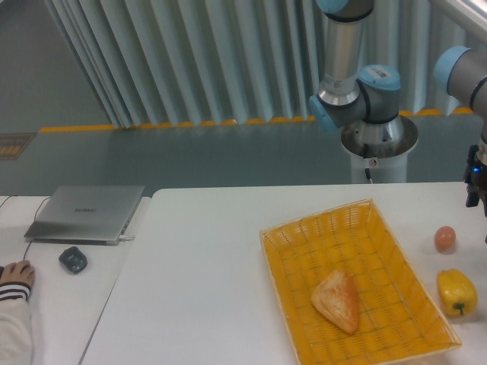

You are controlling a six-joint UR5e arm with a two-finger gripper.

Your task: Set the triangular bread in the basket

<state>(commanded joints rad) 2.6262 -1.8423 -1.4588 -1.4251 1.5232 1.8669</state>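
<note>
The triangular bread [337,300], golden-brown and crusty, lies flat inside the yellow-orange wicker basket [297,247], slightly left of its middle. Nothing touches it. At the frame's right edge only a sliver of the gripper's dark body shows, above and right of the basket; its fingers are cut off by the edge, so their state is hidden.
A small brown egg [444,239] and a yellow bell pepper [456,292] sit on the white table right of the basket. A closed laptop [85,213], a mouse [73,259] and a person's hand [17,272] are on the left. The arm's base [378,137] stands behind the table.
</note>
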